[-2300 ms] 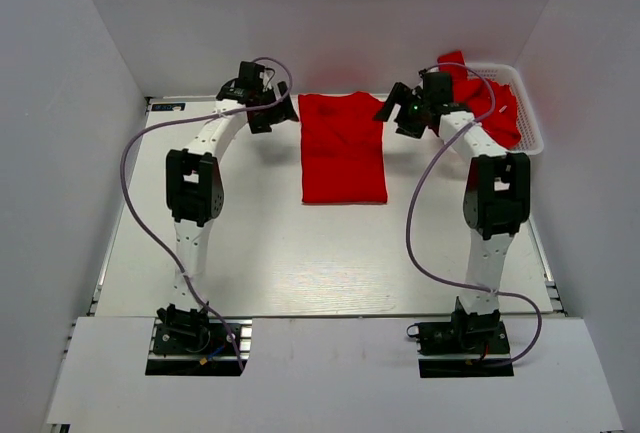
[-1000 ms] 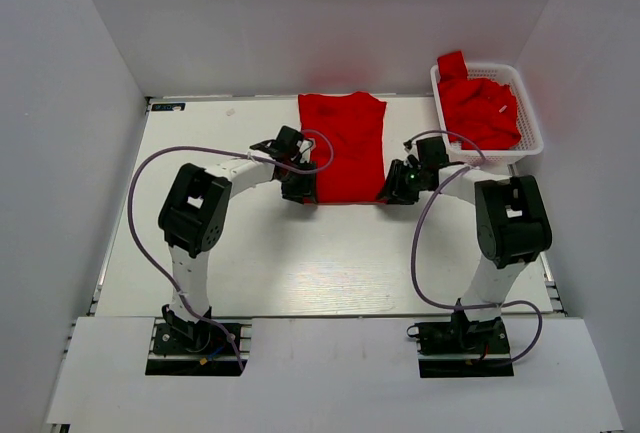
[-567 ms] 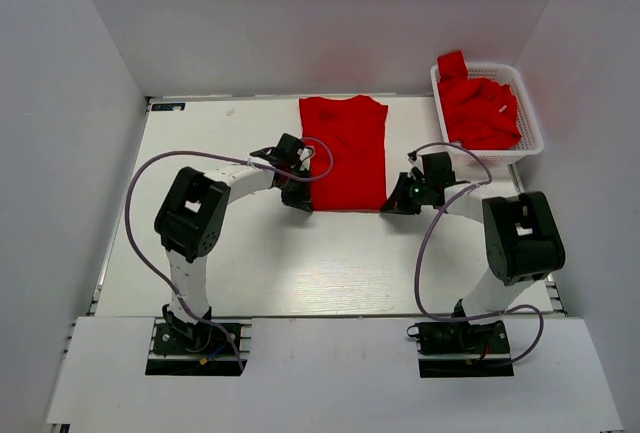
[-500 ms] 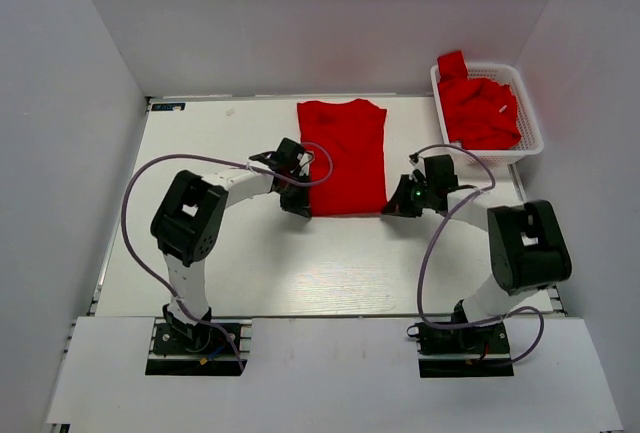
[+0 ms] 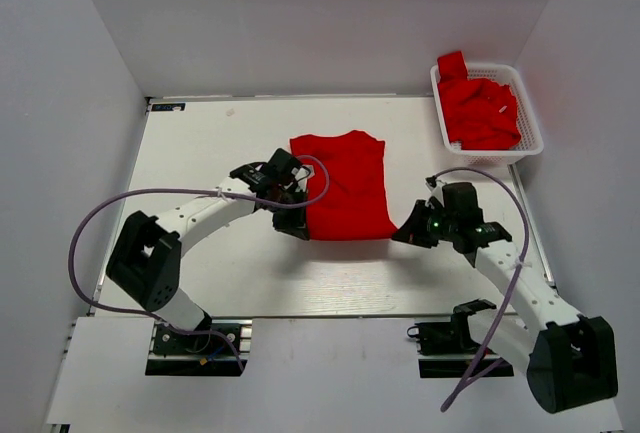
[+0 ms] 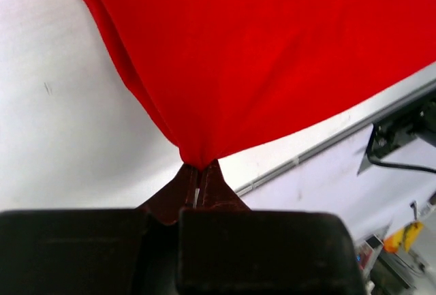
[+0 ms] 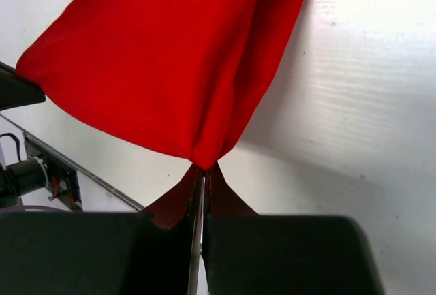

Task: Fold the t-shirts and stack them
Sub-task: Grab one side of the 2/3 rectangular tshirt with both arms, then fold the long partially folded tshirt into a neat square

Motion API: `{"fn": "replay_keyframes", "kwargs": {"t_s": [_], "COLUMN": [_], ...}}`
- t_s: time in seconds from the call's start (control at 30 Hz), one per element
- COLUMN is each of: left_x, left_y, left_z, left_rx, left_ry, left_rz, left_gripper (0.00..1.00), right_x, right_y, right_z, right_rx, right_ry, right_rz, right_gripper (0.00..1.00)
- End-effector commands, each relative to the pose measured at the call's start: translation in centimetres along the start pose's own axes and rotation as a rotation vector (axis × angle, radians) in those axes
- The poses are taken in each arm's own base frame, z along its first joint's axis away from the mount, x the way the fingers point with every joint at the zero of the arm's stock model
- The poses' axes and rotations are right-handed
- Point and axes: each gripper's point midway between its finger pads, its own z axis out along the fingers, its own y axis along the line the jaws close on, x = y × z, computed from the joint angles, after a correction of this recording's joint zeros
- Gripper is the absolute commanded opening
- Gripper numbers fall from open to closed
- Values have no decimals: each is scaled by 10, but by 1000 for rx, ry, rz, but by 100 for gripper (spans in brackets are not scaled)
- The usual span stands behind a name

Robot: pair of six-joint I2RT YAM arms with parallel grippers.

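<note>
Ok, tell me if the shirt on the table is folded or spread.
Partly folded: the t-shirt is a narrow rectangle, no sleeves sticking out, at full length. Left claw and right claw pinch its near corners.

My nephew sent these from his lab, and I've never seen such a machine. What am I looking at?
Two robot arms stand bolted at the near edge of a white table. One picture looks down from above; the other two come from a camera on each wrist. A red t-shirt lies on the table. The left claw is shut on its near left corner, the right claw on its near right corner. A white basket at the far right holds more red clothes.
</note>
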Motion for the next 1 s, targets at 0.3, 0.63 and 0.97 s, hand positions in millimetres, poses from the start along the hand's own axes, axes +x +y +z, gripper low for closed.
{"fn": "replay_keyframes", "kwargs": {"t_s": [0.3, 0.63, 0.97], "left_x": [-26, -136, -188], "left_y": [-18, -14, 15], "left_z": [-38, -41, -41], "left_rx": [-4, -153, -145], "left_ry": [-43, -185, -200], "left_rz": [-14, -101, -200], "left_gripper": [0, 0, 0], "right_x": [-36, -130, -207], "right_y": [11, 26, 36], "right_z": [-14, 16, 25], "right_rx": [57, 109, 151], "right_ry": [-51, -112, -181], "right_rz": [-34, -85, -134], "right_gripper": [0, 0, 0]}}
